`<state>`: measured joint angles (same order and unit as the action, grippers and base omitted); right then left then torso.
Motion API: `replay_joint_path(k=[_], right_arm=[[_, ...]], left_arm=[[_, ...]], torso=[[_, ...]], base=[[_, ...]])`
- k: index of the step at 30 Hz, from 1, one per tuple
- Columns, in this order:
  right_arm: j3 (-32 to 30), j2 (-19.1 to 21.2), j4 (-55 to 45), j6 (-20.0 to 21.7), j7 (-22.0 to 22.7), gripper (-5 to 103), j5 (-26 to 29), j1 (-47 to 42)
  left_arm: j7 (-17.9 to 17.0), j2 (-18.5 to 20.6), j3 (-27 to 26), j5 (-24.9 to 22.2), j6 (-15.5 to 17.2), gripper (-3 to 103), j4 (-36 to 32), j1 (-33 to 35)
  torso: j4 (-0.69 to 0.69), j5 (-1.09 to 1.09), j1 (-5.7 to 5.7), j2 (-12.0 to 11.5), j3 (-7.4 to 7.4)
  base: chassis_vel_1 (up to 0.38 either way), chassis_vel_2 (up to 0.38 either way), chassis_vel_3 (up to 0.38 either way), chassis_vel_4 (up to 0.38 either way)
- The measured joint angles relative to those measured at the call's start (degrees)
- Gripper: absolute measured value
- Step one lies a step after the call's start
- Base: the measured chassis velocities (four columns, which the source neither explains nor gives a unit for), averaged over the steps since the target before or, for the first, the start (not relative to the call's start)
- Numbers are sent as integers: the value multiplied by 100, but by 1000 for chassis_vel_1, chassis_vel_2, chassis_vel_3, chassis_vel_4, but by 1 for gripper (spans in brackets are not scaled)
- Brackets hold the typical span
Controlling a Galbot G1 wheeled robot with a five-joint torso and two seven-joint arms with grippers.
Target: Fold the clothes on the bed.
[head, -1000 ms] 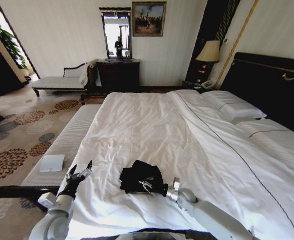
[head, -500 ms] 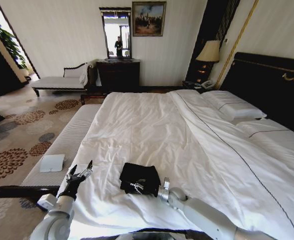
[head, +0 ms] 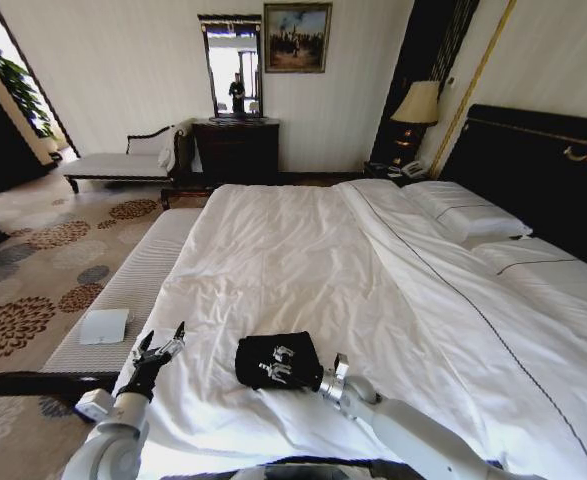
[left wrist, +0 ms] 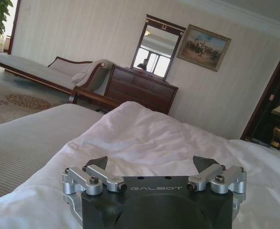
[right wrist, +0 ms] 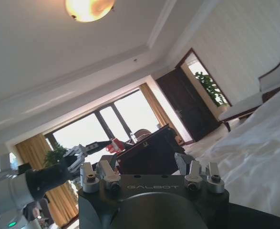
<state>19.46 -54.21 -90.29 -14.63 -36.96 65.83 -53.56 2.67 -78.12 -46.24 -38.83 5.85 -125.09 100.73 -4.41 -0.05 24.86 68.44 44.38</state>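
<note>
Black T-shirt lying as 1 compact folded bundle on the bed, near its foot edge. Right gripper over the bundle, fingers spread. Left gripper beside the bundle, spread, empty. Final fold seemingly done; next, probably lifting clear.

Both arms are pale grey, rounded tubes with black wrists. Each black gripper body reads "GALBOT" in grey, with silver screwed finger linkages.
</note>
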Motion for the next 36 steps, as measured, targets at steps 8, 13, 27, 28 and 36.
replay_joint_path(k=[8, 13, 27, 28, 36], right_arm=[[260, -282, 8, 808, 2458, 96, 157, 126], [519, -575, 192, 965, 2913, 100, 34, 310], [466, -619, -259, 177, 1309, 100, -453, 195], [146, -457, -451, 115, 1105, 100, -472, 119], [-2003, 346, -1440, 42, 2172, 100, -622, -461]], left_arm=[[-6, -2, 5, 37, 2, 100, 0, -10], [-12, -7, -9, 37, 6, 100, 21, -8], [34, 153, -243, -1746, 191, 100, -1182, -127], [99, 223, -262, -1905, 196, 100, -1385, -202], [228, 250, -98, -971, 235, 100, -1581, -306]], torso=[[0, 0, 0, 0, 0], [0, 0, 0, 0, 0], [-1, 2, 0, 0, 0], [-1, 5, 0, 0, 0], [-1, 0, 0, 0, 0]], base=[[0, 0, 0, 0], [0, 0, 0, 0], [0, 0, 0, 0], [0, 0, 0, 0], [0, 0, 0, 0]])
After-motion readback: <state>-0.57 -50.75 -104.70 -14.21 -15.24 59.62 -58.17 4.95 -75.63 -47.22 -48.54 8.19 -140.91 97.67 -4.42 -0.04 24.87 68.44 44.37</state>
